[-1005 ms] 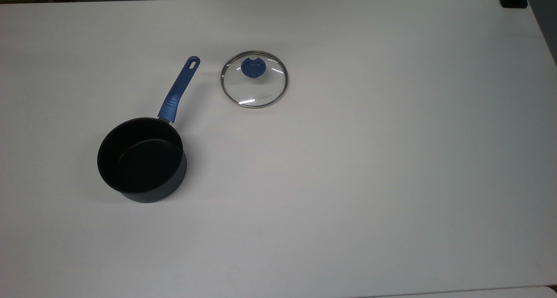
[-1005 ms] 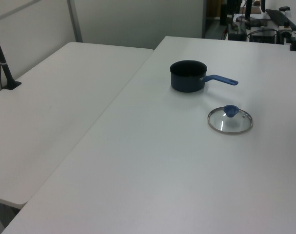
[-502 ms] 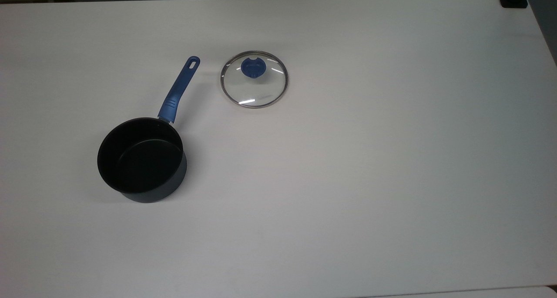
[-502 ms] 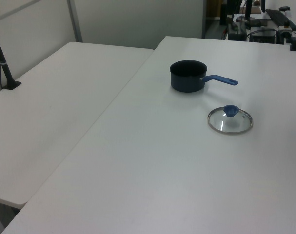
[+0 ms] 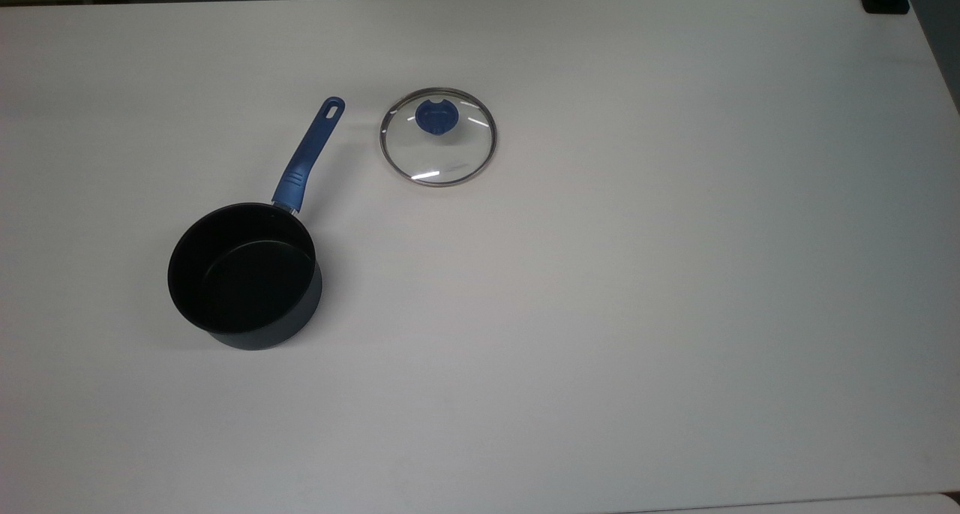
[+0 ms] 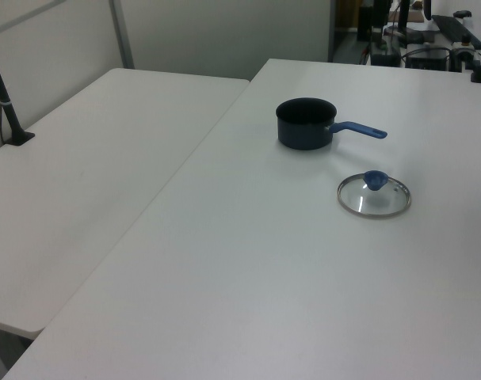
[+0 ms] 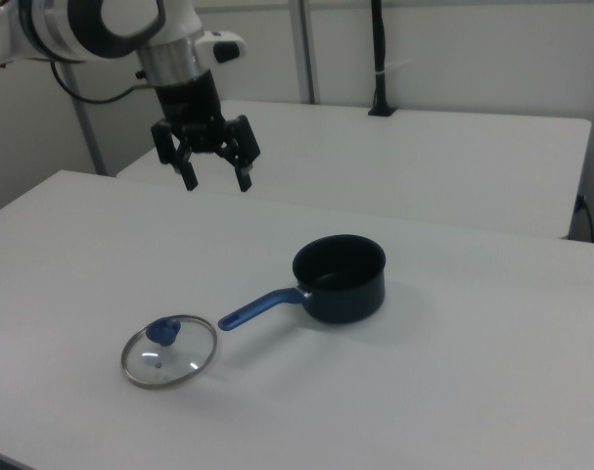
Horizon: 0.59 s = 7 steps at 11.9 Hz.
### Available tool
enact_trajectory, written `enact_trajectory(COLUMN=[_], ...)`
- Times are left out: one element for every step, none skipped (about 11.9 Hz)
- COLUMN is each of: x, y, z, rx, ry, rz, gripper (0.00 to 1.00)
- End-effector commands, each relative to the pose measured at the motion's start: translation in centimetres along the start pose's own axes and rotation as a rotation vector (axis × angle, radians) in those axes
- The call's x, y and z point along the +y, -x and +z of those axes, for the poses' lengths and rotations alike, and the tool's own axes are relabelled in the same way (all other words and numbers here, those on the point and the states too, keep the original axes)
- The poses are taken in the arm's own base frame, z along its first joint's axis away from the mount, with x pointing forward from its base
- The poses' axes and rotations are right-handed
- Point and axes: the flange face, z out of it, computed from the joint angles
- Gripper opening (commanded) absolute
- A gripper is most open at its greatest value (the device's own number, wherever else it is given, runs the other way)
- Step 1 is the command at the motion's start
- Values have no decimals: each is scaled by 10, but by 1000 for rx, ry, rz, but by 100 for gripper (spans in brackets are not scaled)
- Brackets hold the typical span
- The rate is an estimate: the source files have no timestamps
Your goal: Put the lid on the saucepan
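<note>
On table: clear glass lid (image 5: 438, 137) w/ blue knob, beside black saucepan (image 5: 244, 275); gripper (image 7: 217, 182) spread wide.

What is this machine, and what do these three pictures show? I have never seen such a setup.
It is a robot arm with a two-finger claw at its end. Three cameras off the arm watch one white table. The top view looks down on it; the left and right views look across it from two sides. On the table stand a black saucepan with a blue handle, open and empty, and a glass lid with a blue knob, lying flat, apart from the pan. In the right view the claw hangs open above the table and holds nothing. The lid is not yet on the pan.
</note>
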Motion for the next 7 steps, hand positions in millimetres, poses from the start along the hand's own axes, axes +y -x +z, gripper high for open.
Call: enact_trajectory(x=[-54,-74,-96,-110,-117,-126,-135], y=[6,18,34,46,51,48,46], z=[42,62,80,95,111,126,145], rx=[-113,-151,-174,-169,-170,-146,-107], ry=[-16,-22,-22,-24,-31,-63,-91], rz=[-151,-165,-195,-214,-203,-142,-78], gripper=[100,100,100,100,100,100,100])
